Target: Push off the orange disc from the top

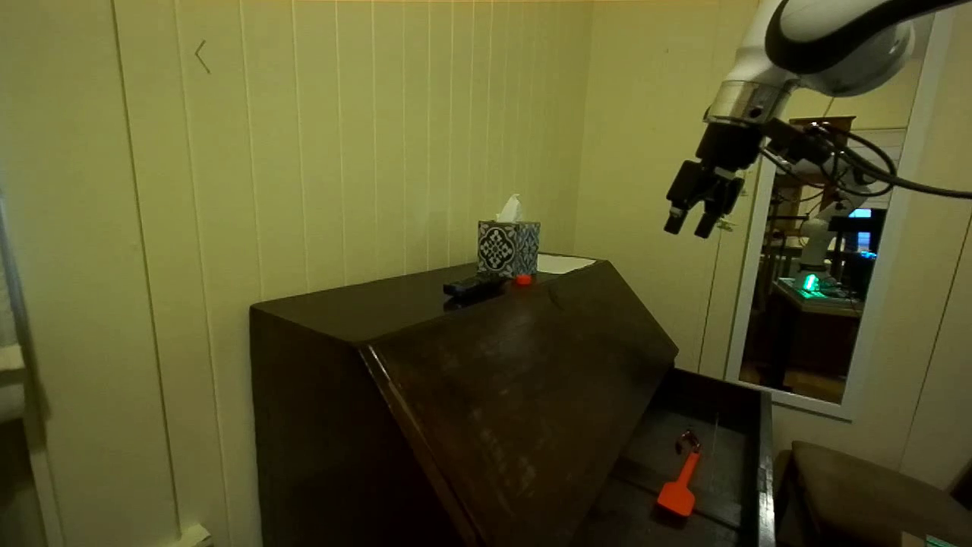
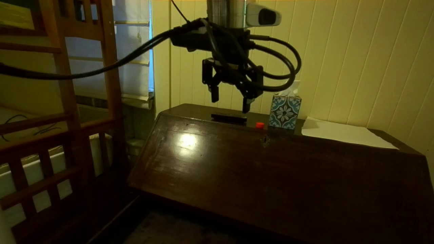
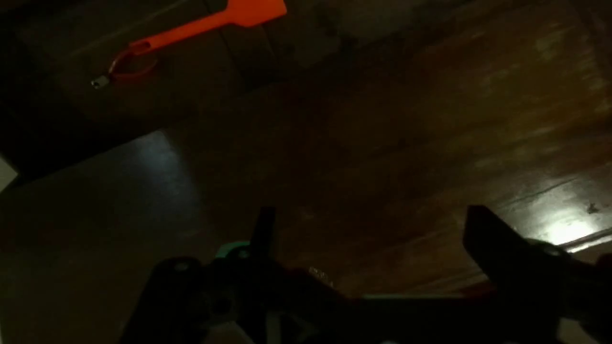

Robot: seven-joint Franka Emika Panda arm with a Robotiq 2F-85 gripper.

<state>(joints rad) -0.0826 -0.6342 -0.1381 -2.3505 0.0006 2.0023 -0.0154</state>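
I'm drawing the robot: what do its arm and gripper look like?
The arm is rounded and mostly white, with a black band and a shiny silver collar. The gripper is black with two stubby fingers. Black cables curve in loops beside it.

No word, brand or number can be read. In an exterior view a thin left-pointing chevron (image 1: 197,55) shows against the panelled wall (image 1: 425,129); whether it is fixed there is unclear.

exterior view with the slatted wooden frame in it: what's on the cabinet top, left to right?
In an exterior view, left to right on the top: flat black object -> orange disc -> patterned tissue box -> white paper.
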